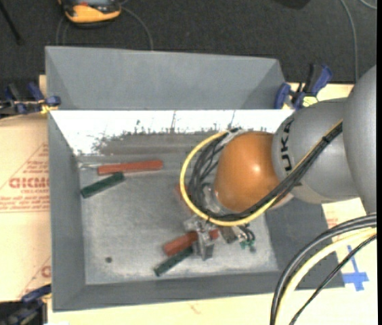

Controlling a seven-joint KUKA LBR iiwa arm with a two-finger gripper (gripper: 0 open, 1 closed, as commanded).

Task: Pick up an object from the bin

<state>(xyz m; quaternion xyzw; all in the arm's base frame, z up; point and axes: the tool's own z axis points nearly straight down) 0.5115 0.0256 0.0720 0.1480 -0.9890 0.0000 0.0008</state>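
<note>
My gripper [203, 242] is low in the bin's front middle, under the arm's orange cover. Its fingertips sit at the right end of a short red-brown stick [178, 245]. A dark green stick [175, 264] lies just below, slanting toward the front. The fingers touch or overlap both sticks, and I cannot tell whether either is between them. A small green-and-white piece [247, 243] shows just right of the gripper.
At the back left of the bin floor lie a long red-brown stick [129, 167] and a dark green stick [101, 185] beneath it. The arm and its cables cover the right part of the bin.
</note>
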